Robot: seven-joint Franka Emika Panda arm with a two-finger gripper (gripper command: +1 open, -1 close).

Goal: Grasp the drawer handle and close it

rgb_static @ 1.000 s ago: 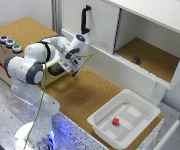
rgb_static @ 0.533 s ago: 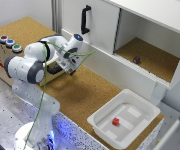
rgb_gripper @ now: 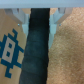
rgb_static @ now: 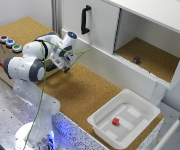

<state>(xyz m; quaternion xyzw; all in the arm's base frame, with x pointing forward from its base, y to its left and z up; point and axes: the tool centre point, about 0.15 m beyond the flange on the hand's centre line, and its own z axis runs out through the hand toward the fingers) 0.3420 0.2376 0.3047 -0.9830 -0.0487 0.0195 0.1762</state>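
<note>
Exterior view, from its left: a tan box (rgb_static: 0, 50) carries coloured buttons (rgb_static: 10, 44) on its top, and the white arm (rgb_static: 27, 67) bends across its front, hiding the drawer there. The gripper (rgb_static: 65, 68) points down beside the box, over the cork counter (rgb_static: 85, 90). Further to that view's right of the fingers stands a white cabinet (rgb_static: 140, 30) with a long black door handle (rgb_static: 84, 20) and a small dark object (rgb_static: 136, 59) inside. Nearer, a white tray (rgb_static: 102, 122) holds a red cube (rgb_static: 116, 121). Wrist view shows the fingers (rgb_gripper: 21, 22) apart, one on each side of the drawer handle (rgb_gripper: 37, 50), a black bar running between them; contact cannot be told. Beside it, the drawer (rgb_gripper: 10, 45) front bears a blue figure (rgb_gripper: 8, 50).
</note>
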